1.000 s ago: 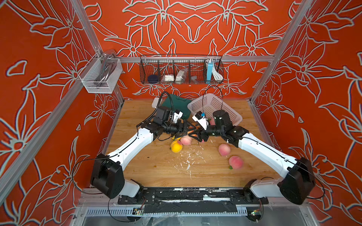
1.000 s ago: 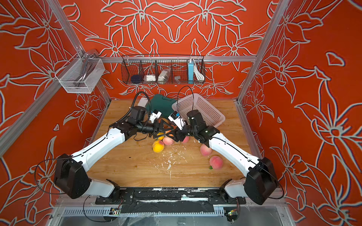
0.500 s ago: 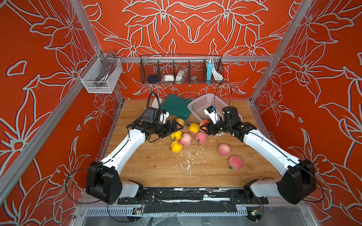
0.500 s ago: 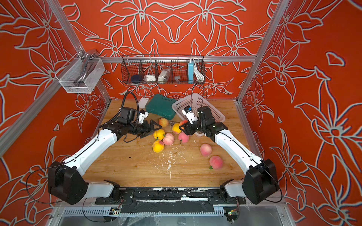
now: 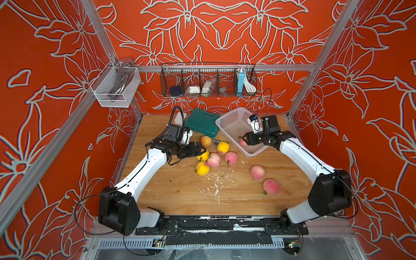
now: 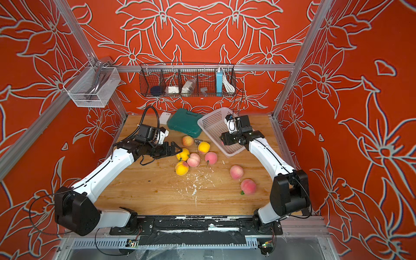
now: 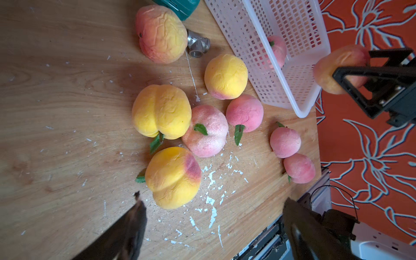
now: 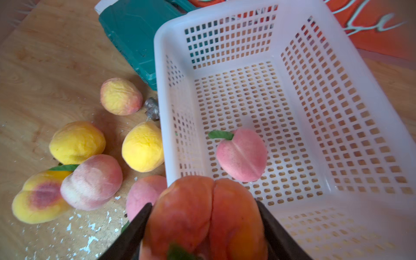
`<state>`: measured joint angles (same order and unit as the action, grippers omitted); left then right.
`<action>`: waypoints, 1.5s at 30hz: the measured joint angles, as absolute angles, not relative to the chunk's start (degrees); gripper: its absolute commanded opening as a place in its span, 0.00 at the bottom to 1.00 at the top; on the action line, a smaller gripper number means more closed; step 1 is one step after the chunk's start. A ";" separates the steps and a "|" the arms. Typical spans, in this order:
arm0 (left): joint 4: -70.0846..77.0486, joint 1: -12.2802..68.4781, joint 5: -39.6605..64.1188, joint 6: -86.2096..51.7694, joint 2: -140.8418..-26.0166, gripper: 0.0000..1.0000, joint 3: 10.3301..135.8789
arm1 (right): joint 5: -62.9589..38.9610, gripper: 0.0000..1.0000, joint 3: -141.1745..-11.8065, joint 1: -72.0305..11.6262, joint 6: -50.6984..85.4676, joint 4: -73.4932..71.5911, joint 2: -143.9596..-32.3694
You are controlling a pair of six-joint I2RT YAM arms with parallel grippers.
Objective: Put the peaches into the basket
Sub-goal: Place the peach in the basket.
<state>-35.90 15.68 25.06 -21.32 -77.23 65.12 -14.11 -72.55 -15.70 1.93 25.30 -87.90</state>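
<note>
Green case (image 5: 202, 122) and metal fitting (image 7: 198, 44) crowd the loose peaches (image 5: 213, 159) on the tabletop (image 5: 180, 191). My right gripper (image 8: 203, 204) clamps an orange peach (image 8: 191, 225) over the basket (image 5: 233, 122) near the back edge; left gripper (image 5: 201, 150) gapes wide, seemingly empty.

Bright, even light from above fills both top views. The light wooden tabletop (image 5: 180, 198) carries only faint, soft-edged shadows under the white robot arms (image 5: 144, 171). Near the frame edges the pale flower outlines on the orange walls (image 6: 382, 67) show blue and red fringes. In the right wrist view the orange-red blushed toy peach (image 8: 202, 216) sits close to the lens and out of focus, and the pale pinkish-white perforated plastic basket (image 8: 371, 157) glares almost white. In the left wrist view the black fingers (image 7: 126, 231) of the left gripper (image 7: 211, 198) are blurred — the yellow toy peaches (image 7: 162, 110) are crisp.
</note>
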 measured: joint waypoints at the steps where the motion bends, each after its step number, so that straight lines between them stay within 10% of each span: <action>1: -36.03 15.68 24.73 -20.95 -77.23 0.89 65.12 | -13.67 0.60 -73.19 -15.07 1.93 25.28 -88.55; 45: -36.49 15.68 23.27 -17.78 -77.60 0.89 62.87 | -8.88 0.60 -86.76 -6.00 2.15 23.94 -113.91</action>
